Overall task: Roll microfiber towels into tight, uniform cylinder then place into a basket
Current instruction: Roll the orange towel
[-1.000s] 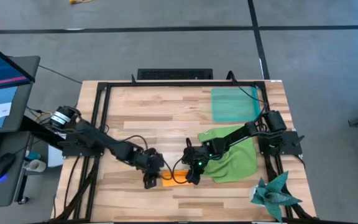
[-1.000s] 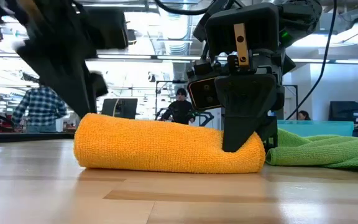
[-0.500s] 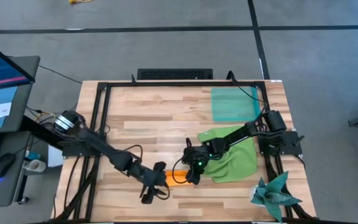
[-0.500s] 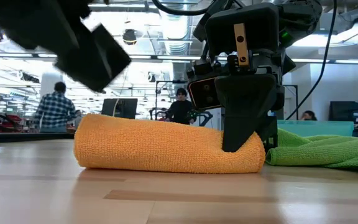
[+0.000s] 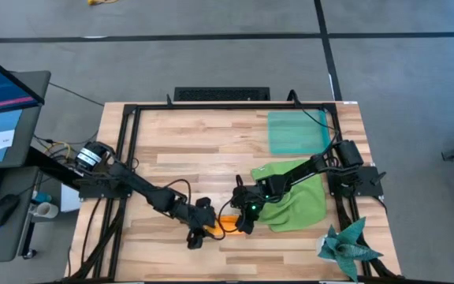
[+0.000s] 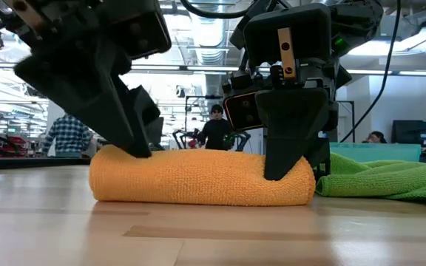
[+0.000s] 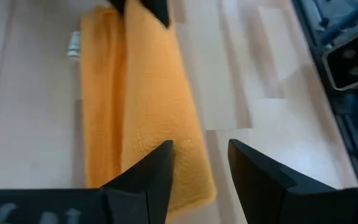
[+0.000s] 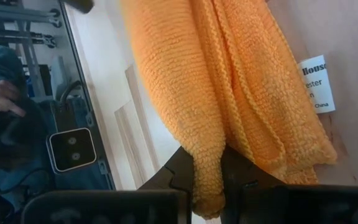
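Note:
The orange microfiber towel [image 6: 198, 177] lies rolled into a cylinder on the wooden table near its front edge, also seen from above [image 5: 225, 225]. My right gripper [image 5: 243, 222] is shut on the roll's right end. My left gripper [image 7: 201, 149] is open over the roll's left end, one finger above the cloth and the other above bare wood. The green microfiber towel [image 5: 294, 197] lies crumpled flat just right of the roll. The translucent teal basket [image 5: 296, 132] sits at the far right of the table. My left gripper has one finger [image 6: 137, 144] down at the top of the roll near its left end; whether it touches the cloth I cannot tell. My right gripper pinches a thick fold at the roll's right end [image 8: 207, 158] between its two fingers, which slant down from above and from the right. The roll lies flat on the table.
A dark teal spiky plant stands at the near right corner. A black frame [image 5: 132, 118] runs round the table. A white label [image 8: 316, 84] shows at the towel's end. Bare wood stretches across the far left. People stand in the room beyond.
My left gripper has swung off the roll's left end toward the near edge and up. It has then come back to the right and down onto the top of the roll, rolling its wrist. The orange roll and my right gripper have kept still.

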Robot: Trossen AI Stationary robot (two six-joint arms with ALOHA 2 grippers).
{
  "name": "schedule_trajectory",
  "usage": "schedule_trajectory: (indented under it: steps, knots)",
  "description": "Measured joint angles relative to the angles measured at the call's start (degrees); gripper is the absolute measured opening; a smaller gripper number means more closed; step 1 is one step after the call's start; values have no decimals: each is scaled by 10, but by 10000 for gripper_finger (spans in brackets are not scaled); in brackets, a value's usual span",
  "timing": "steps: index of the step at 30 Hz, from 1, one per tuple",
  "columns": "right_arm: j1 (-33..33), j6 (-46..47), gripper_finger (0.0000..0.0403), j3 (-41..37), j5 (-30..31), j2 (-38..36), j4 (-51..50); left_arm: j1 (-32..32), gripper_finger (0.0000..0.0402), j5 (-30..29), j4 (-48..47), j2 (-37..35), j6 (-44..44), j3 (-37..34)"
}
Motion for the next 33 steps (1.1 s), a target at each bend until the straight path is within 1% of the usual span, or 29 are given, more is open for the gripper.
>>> schedule_trajectory:
  steps: [4,8,11,17,21,25,30,33]
  knots:
    - [0,1,56,0,0,0,0,2,148,-16,-7,7,-15,0]
    - [0,1,56,0,-4,0,1,8,148,-19,-6,29,-25,2]
    - [0,1,56,0,-6,0,1,8,148,-21,1,43,-48,2]
    - [0,-2,56,0,-5,0,1,9,148,-14,-16,45,-111,3]
    - [0,-4,58,0,8,0,1,8,148,-17,-18,46,-123,3]
    - [1,-7,79,0,17,0,0,8,148,-35,-15,46,-121,2]
    - [1,-12,125,0,17,0,2,12,148,-34,-15,47,-118,2]
    - [-4,-13,147,0,6,0,4,13,148,-33,-15,47,-118,1]
